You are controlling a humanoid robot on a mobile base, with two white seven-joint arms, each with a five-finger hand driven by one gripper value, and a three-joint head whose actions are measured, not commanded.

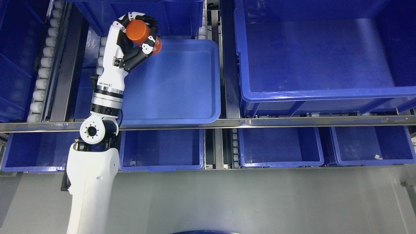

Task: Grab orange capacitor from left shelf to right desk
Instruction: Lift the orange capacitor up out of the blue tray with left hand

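My left arm reaches up from the lower left into the shelf. Its hand is curled around an orange cylindrical capacitor, held at the far left corner of a shallow blue tray. The other end of the capacitor shows just right of the fingers. The capacitor seems lifted clear of the tray floor. My right arm is out of view.
A large deep blue bin sits to the right on the same shelf level. A metal rail crosses the front. Below it stands a row of smaller blue bins. White rollers line the left side. Grey floor lies below.
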